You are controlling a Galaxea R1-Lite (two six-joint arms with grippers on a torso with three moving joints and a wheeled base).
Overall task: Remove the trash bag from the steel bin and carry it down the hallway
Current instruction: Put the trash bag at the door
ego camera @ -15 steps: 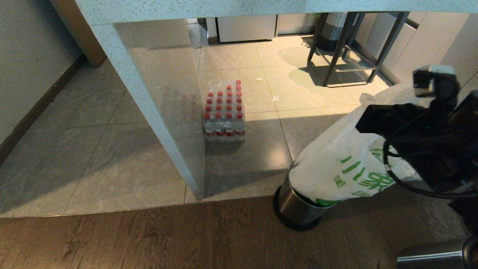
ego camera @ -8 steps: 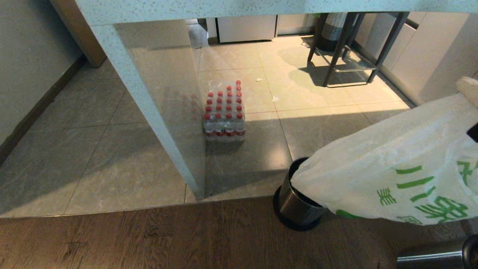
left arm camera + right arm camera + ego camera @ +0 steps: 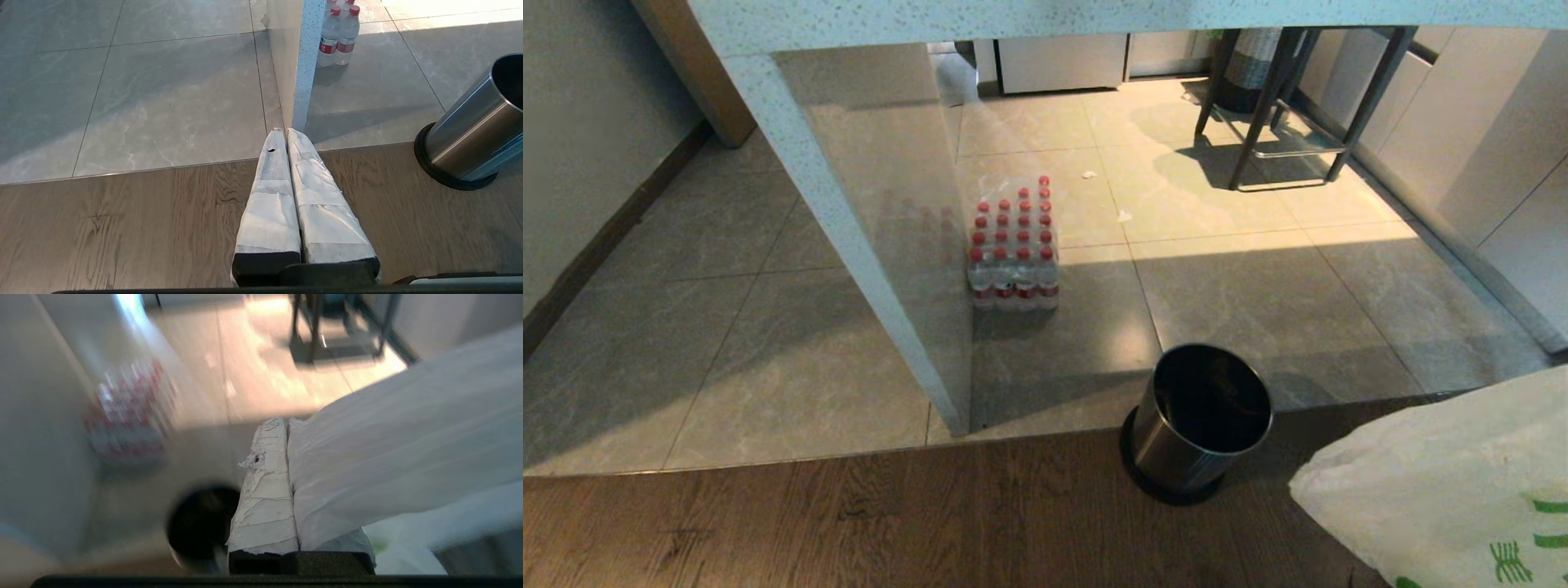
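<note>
The bag (image 3: 1445,482) hangs clear of the bin (image 3: 1201,425), at about four o'clock from it in the head view and cut off by the frame's corner, so only its pale lower bulk and some green print show; it hangs there because the right gripper (image 3: 286,424) has its taped fingers (image 3: 267,490) clenched on the bag's upper plastic, which drapes from the pinch across the far side of the wrist view; the grip looks to be on a fold of film rather than a clear handle loop, though the blur makes that hard to tell. The bin stands upright on the wood floor (image 3: 849,523) just by the seam with the tiles (image 3: 1258,286), its dark mouth showing no liner, so the removal step reads as done and the carry comes next. The left gripper (image 3: 286,134) is parked low over the wood, its wrapped fingers pressed together on nothing, pointing at the counter leg (image 3: 304,61); it sits at about nine o'clock from the bin, out of the bag's way. A pack of bottles (image 3: 1013,245) stands on the tiles at eleven o'clock from the bin, beside that leg, and a stool (image 3: 1282,98) stands at one o'clock; both are well apart from the bag; a thin film held by a pinch could slip or tear if swung.
</note>
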